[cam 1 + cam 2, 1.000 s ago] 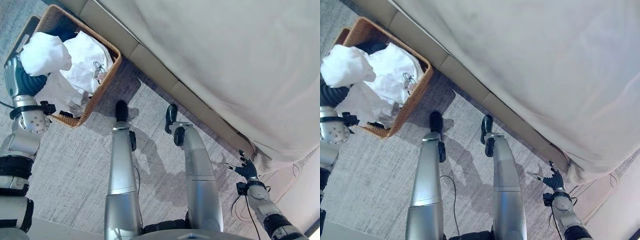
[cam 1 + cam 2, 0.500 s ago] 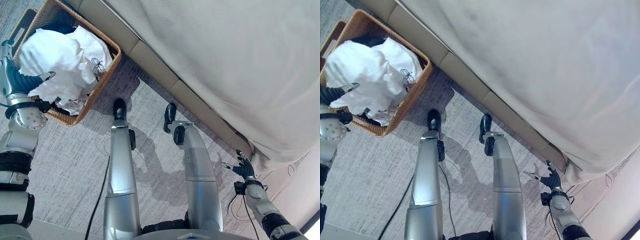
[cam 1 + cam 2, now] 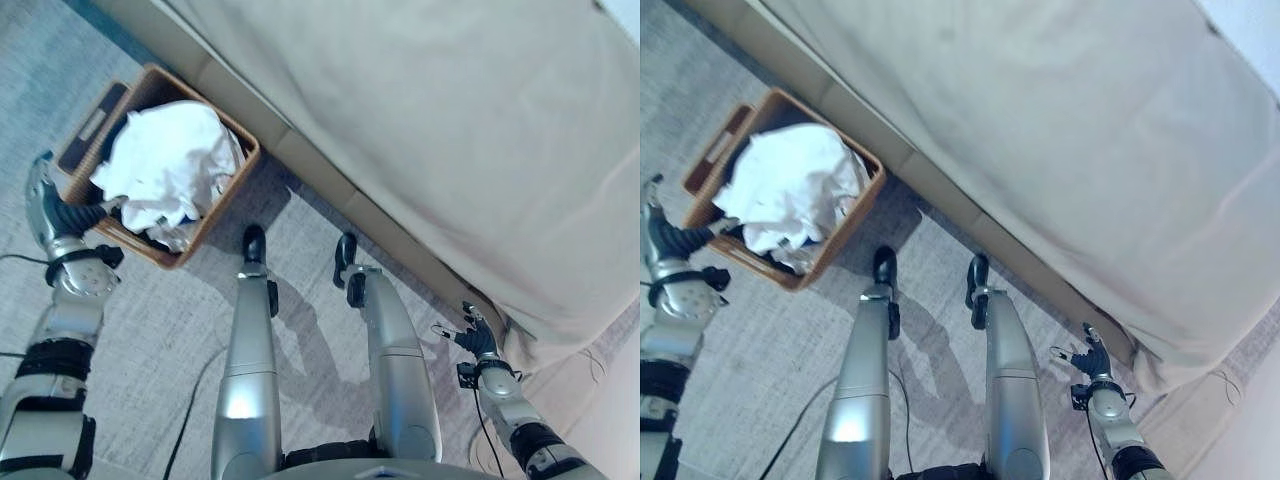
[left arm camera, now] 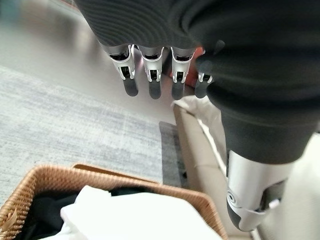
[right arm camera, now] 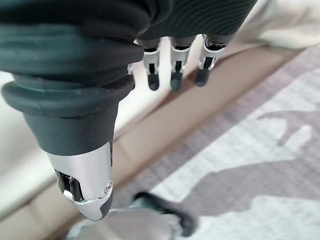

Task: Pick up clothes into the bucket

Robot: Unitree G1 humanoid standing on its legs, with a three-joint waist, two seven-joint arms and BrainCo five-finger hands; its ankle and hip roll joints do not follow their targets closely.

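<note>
Wicker basket [image 3: 215, 205] holds white clothes [image 3: 165, 165] | left hand [image 3: 45, 195] beside rim, empty, fingers straight | right hand [image 3: 472, 338] seemingly relaxed

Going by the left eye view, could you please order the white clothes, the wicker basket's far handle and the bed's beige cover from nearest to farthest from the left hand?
1. White clothes, piled in the basket beside the left hand.
2. Far handle, on the wicker basket's outer end.
3. Beige cover, over the bed, far right.
</note>
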